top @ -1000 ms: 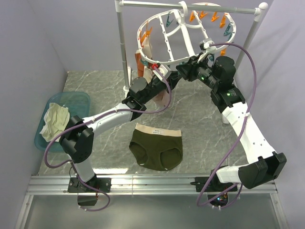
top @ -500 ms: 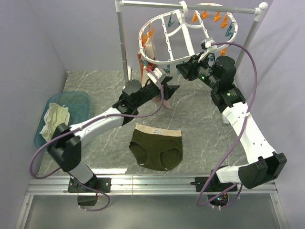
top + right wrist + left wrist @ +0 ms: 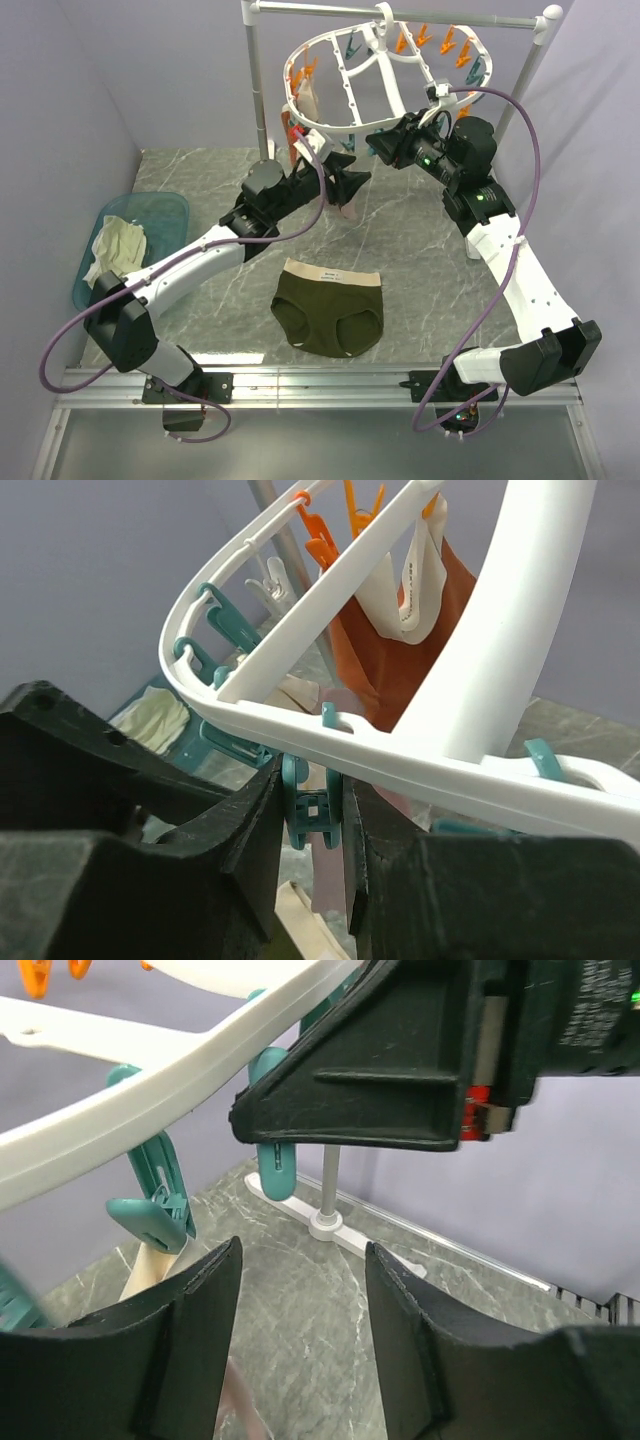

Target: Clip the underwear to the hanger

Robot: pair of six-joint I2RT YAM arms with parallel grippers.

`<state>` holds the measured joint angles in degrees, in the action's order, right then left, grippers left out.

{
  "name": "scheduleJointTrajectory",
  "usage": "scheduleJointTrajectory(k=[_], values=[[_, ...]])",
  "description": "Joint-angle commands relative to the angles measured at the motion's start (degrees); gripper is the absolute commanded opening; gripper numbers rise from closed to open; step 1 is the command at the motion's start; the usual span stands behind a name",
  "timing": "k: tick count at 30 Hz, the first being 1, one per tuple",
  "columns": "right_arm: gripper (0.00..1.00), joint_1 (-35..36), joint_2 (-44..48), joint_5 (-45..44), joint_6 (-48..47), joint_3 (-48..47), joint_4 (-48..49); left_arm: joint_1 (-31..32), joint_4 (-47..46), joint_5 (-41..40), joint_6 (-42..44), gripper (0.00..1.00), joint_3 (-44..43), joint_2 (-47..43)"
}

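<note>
Lavender walls (image 3: 70, 100) close in a grey marble-patterned surface (image 3: 420, 250). Flat on it, near the middle and in front of both arms, lies the underwear (image 3: 328, 305), olive-green with a pale beige waistband turned toward the far side. A small label (image 3: 331, 274) sits on that band; its dark print is too small to read. Neither arm touches the underwear.

At the back, the hanger (image 3: 350, 75) hangs by its hook from the white pole stand (image 3: 262, 90), tilted, with orange and teal pins along its rim. The left end effector (image 3: 345, 185) is released just below the rim's near edge, its fingers (image 3: 190, 1360) apart with nothing between them. The right end effector (image 3: 312, 825) is clenched on a teal clothespin (image 3: 310, 805) that hangs under the rim. A rust-red garment (image 3: 400, 650) is pinned farther along the frame.

At the left edge, a blue tub (image 3: 165, 210) holds a crumpled cream cloth (image 3: 118, 252). White lettering on the right arm's black housing shows in the left wrist view but is too blurred to read.
</note>
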<state>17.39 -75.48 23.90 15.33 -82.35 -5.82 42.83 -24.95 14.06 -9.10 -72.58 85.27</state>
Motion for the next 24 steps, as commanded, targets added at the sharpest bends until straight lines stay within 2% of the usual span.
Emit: scheduleJointTrajectory(k=[1,10,24], values=[[0.00,0.19,0.25,1.85,2.60,-2.91,2.22,0.85,-0.98,-1.67,-0.31,0.57,-3.10,1.12],[0.00,0.37,1.13,2.47,2.77,-2.29,1.43,1.82,-5.54,-3.87,0.31,0.55,-4.06,3.58],[0.00,0.63,1.30,2.99,3.21,-1.59,1.96,2.70,-7.56,-8.70,0.05,0.52,-10.92,11.14]])
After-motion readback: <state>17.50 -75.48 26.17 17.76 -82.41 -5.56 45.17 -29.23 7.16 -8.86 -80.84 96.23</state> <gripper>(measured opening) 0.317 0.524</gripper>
